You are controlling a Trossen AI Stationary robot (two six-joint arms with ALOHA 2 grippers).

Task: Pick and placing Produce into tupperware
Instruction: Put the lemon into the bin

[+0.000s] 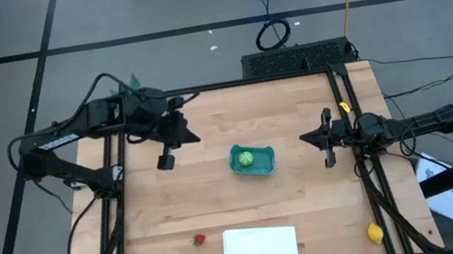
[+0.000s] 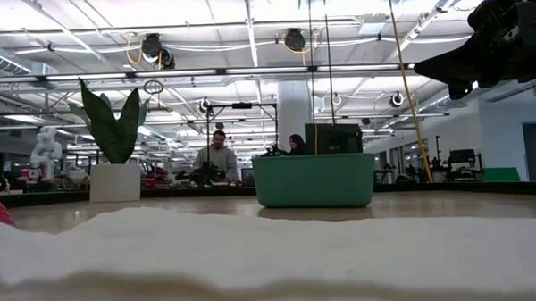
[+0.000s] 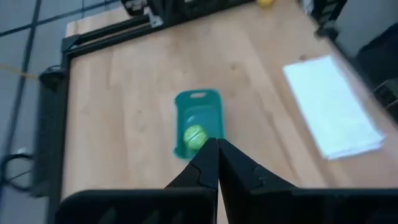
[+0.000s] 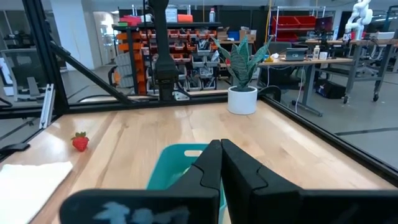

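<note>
One down: green fruit (image 1: 246,157) sits in the tupperware (image 1: 253,160); strawberry (image 1: 198,239) and, seemingly, lemon (image 1: 375,233) remain out, left gripper (image 1: 164,161) and right gripper (image 1: 330,161) pinched closed, empty.

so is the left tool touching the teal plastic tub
Apart. The high view shows the left tool shut, with bare wood between it and the teal plastic tub.
</note>
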